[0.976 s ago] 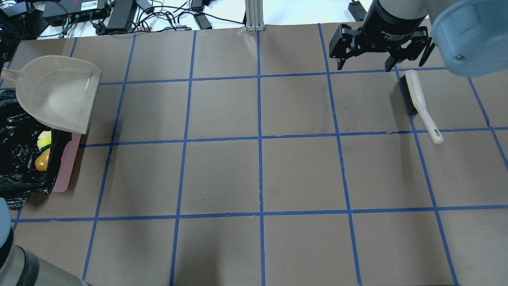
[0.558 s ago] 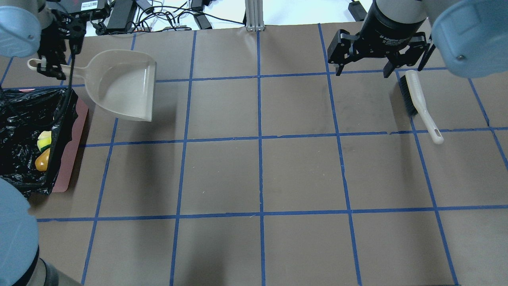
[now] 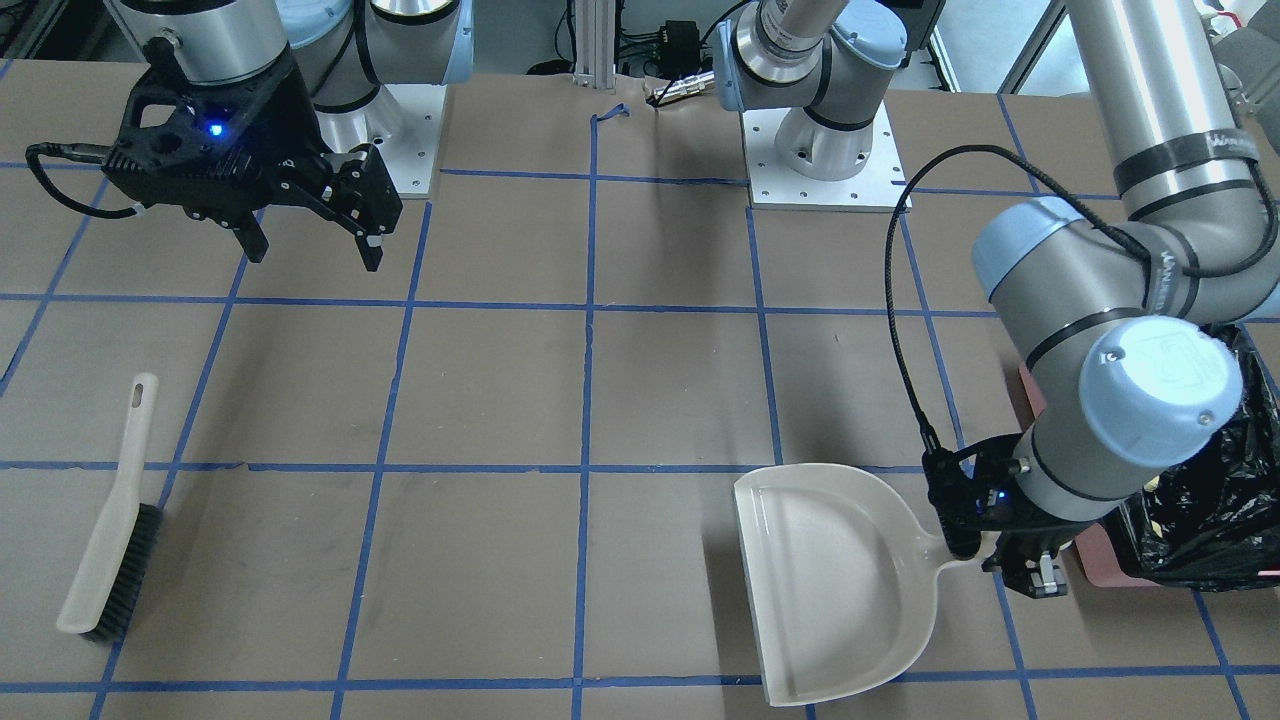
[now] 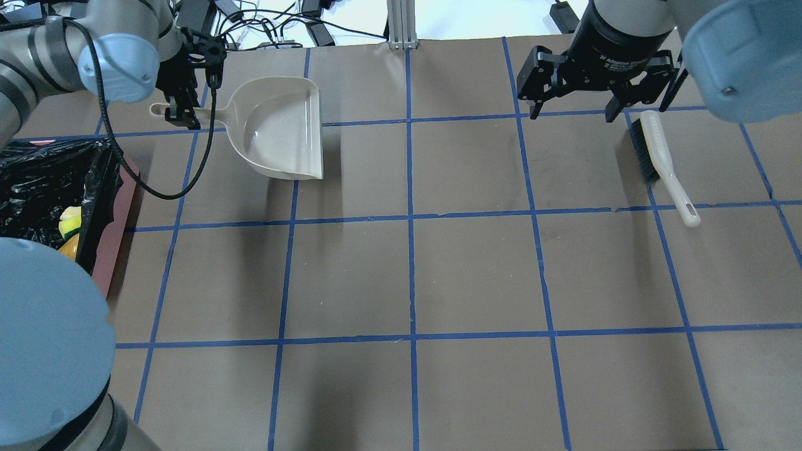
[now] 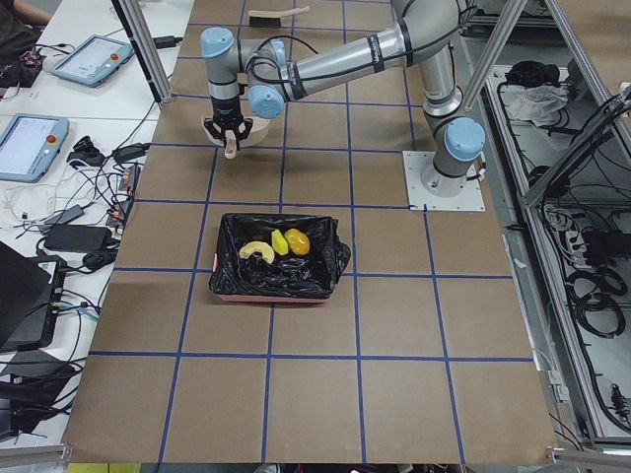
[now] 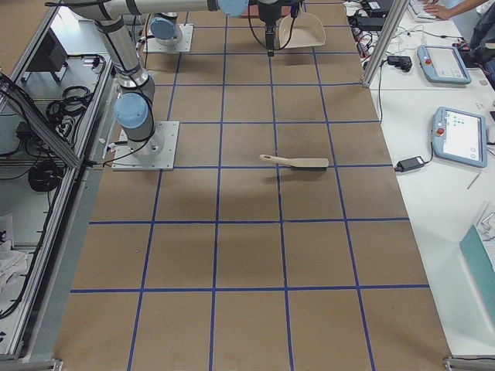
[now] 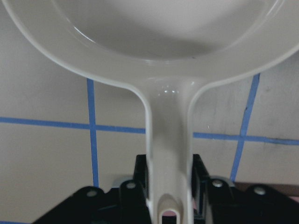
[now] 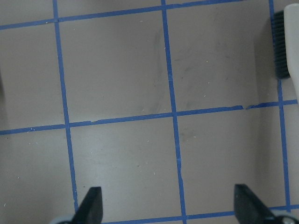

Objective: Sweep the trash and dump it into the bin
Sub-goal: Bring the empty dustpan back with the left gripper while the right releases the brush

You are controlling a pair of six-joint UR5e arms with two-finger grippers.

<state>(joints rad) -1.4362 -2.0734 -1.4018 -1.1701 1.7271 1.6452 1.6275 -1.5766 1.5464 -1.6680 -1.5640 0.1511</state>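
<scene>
The pink bin [image 4: 116, 219] lined with a black bag stands on the left part of the table. A curved tan bread piece [image 5: 256, 251], a yellow sponge [image 5: 280, 240] and a golden potato [image 5: 297, 241] lie inside it. My left gripper [image 4: 185, 116] is shut on the handle of the empty beige dustpan [image 4: 282, 134], which it holds to the right of the bin, apart from it. The grip shows in the left wrist view [image 7: 169, 186]. My right gripper [image 4: 573, 114] is open and empty at the far right, just left of the brush [image 4: 658, 150].
The brush lies flat on the brown paper with blue tape lines, its bristles toward the far edge and its handle toward the robot. Cables and power bricks [image 4: 188, 22] sit beyond the far edge. Both arm bases [image 3: 820, 150] stand on the robot's side of the table.
My left gripper has carried the empty dustpan from over the bin's far end to the right, out over the table. The right gripper has barely moved.
</scene>
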